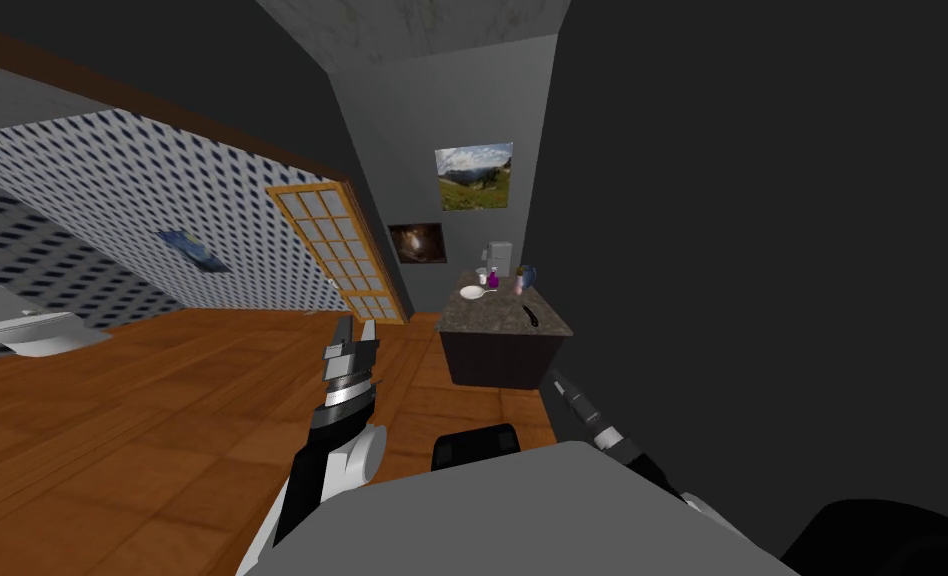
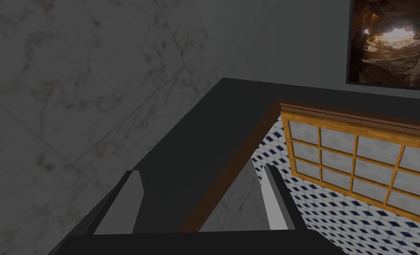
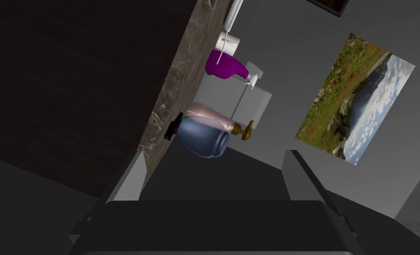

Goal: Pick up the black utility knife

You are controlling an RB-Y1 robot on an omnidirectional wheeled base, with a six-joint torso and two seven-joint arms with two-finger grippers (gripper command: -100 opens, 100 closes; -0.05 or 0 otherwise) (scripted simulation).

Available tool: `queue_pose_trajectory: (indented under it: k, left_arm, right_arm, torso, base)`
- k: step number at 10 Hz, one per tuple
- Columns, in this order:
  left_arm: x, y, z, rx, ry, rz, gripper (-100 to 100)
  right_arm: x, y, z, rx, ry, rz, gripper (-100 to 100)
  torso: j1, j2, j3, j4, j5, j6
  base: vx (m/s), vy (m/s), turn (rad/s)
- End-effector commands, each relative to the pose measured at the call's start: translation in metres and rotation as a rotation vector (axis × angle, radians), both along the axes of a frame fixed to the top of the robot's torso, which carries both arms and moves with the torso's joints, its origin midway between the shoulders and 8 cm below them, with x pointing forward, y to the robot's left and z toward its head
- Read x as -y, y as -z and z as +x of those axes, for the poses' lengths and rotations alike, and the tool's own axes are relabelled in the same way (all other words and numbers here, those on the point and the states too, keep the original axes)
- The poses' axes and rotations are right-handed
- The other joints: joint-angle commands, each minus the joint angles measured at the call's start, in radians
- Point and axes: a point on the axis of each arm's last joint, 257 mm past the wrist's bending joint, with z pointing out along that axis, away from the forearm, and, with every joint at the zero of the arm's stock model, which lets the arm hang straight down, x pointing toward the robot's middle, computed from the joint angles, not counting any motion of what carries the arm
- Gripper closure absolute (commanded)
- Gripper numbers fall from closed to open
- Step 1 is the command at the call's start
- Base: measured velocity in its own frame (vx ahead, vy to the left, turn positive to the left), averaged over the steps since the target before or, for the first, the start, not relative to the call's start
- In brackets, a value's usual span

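Observation:
The black utility knife (image 1: 533, 317) lies flat near the right edge of a stone countertop (image 1: 492, 318) on a dark cabinet (image 1: 497, 362) ahead of me. In the right wrist view, a small black object (image 3: 174, 127) with a red spot sits on the countertop (image 3: 169, 102), beside a blue vase (image 3: 204, 138). My right gripper (image 1: 560, 380) (image 3: 214, 155) is open and empty, low in front of the cabinet, short of the knife. My left gripper (image 1: 355, 328) (image 2: 201, 170) is raised over the floor left of the cabinet, open and empty.
At the back of the countertop stand a white bowl (image 1: 472, 292), a purple spray bottle (image 1: 493, 280), a white box (image 1: 500, 257), a pink bottle (image 1: 519, 284) and the blue vase (image 1: 528, 274). A dark wall (image 1: 762, 300) runs close along my right. A paned wooden door (image 1: 337, 250) is left of the cabinet.

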Motion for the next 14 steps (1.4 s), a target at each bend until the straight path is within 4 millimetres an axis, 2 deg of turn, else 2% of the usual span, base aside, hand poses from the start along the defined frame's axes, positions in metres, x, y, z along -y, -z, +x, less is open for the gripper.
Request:
queue_pose_trajectory:
  k: [1,2,3,4,5,6,7,8,9,10,11,12,13,14]
  left_arm:
    - [0.0,0.0,0.0,0.0,0.0,0.0,0]
    - [0.0,0.0,0.0,0.0,0.0,0.0,0]
    - [0.0,0.0,0.0,0.0,0.0,0.0,0]
    - [0.0,0.0,0.0,0.0,0.0,0.0,0]
    - [0.0,0.0,0.0,0.0,0.0,0.0,0]
    - [0.0,0.0,0.0,0.0,0.0,0.0,0]
    - [0.0,0.0,0.0,0.0,0.0,0.0,0]
    - [0.0,0.0,0.0,0.0,0.0,0.0,0]
    - [0.0,0.0,0.0,0.0,0.0,0.0,0]
    - [0.0,0.0,0.0,0.0,0.0,0.0,0]
    - [0.0,0.0,0.0,0.0,0.0,0.0,0]
    - [0.0,0.0,0.0,0.0,0.0,0.0,0]
    - [0.0,0.0,0.0,0.0,0.0,0.0,0]
    - [0.0,0.0,0.0,0.0,0.0,0.0,0]
  right_arm:
    - [0.009,0.008,-0.005,-0.039,-0.017,-0.034,-100]
    - [0.021,0.029,-0.023,-0.106,-0.014,-0.06,-100]
    - [0.023,0.028,-0.023,-0.111,-0.028,-0.075,-100]
    - [0.037,0.048,-0.041,-0.18,-0.03,-0.105,-100]
    - [0.038,0.047,-0.041,-0.183,-0.04,-0.116,-100]
    - [0.053,0.064,-0.061,-0.252,-0.041,-0.144,-100]
    - [0.055,0.063,-0.061,-0.256,-0.051,-0.156,-100]
    - [0.07,0.079,-0.081,-0.324,-0.051,-0.182,-100]
    - [0.073,0.078,-0.08,-0.328,-0.062,-0.195,-100]
    - [0.089,0.091,-0.1,-0.395,-0.061,-0.22,-100]
    - [0.092,0.09,-0.1,-0.399,-0.073,-0.234,-100]
    - [0.109,0.101,-0.12,-0.465,-0.069,-0.258,-100]
    - [0.112,0.1,-0.119,-0.468,-0.081,-0.272,-100]
    - [0.13,0.109,-0.139,-0.533,-0.077,-0.295,-100]
  torso:
    - [0.0,0.0,0.0,0.0,0.0,0.0]
    - [-0.001,-0.002,-0.001,0.0,0.0,0.0]
    - [-0.002,-0.003,-0.002,-0.001,0.0,0.0]
    - [-0.002,-0.003,-0.002,-0.001,0.0,0.0]
    - [-0.002,-0.003,-0.002,-0.001,0.0,0.0]
    - [-0.002,-0.004,-0.002,-0.001,0.0,0.0]
    - [-0.001,-0.004,-0.002,-0.001,0.0,0.0]
    - [-0.002,-0.004,-0.002,-0.001,0.0,0.0]
    - [-0.002,-0.004,-0.003,-0.001,0.0,0.0]
    - [-0.002,-0.005,-0.003,-0.001,-0.001,0.0]
    - [-0.002,-0.005,-0.003,-0.001,0.0,0.0]
    - [-0.002,-0.006,-0.003,-0.001,0.0,0.0]
    - [-0.001,-0.007,-0.004,-0.001,0.0,0.0]
    - [-0.002,-0.007,-0.004,-0.001,0.0,0.0]
  base:
    - [-0.066,0.037,0.056]
    - [-0.063,0.041,0.136]
    - [-0.064,0.029,0.068]
    - [-0.068,0.045,0.142]
    - [-0.054,0.04,0.078]
    - [-0.058,0.053,0.169]
    - [-0.049,0.042,0.074]
    - [-0.049,0.044,0.165]
    - [-0.039,0.034,0.084]
    - [-0.035,0.046,0.161]
    - [-0.028,0.041,0.071]
    - [-0.019,0.057,0.175]
    - [-0.014,0.041,0.087]
    - [-0.007,0.044,0.175]
